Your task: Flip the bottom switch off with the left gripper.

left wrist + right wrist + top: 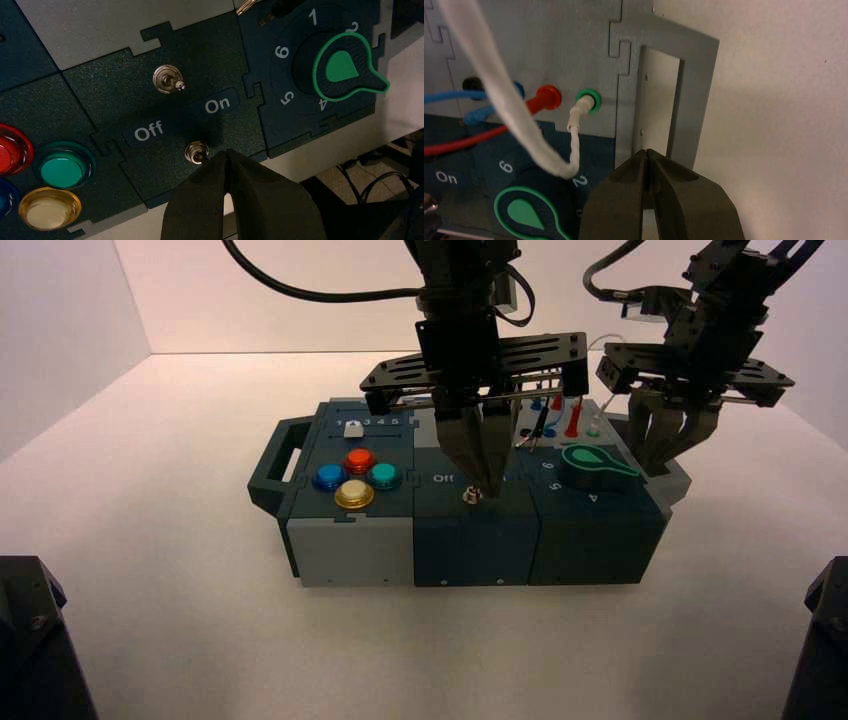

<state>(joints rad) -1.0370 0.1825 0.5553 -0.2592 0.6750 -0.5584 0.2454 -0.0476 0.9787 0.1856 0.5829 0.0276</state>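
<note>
The bottom switch (196,152) is a small metal toggle near the front edge of the dark middle panel, below the "Off" and "On" lettering. My left gripper (227,152) is shut, and its joined tips sit right beside the toggle on the "On" side, touching it or nearly so. In the high view the left gripper (478,488) points straight down at the bottom switch (471,496). A second toggle (168,80) stands farther back on the same panel, its lever leaning toward the "On" side. My right gripper (647,152) is shut and hovers over the box's right end.
A green knob (345,67) with a numbered dial sits to the right of the switches. Red (359,460), teal (384,475), blue (328,477) and yellow (354,494) buttons lie to the left. Red, blue and white wires (574,140) plug in at the back right. A grey handle (696,95) ends the box.
</note>
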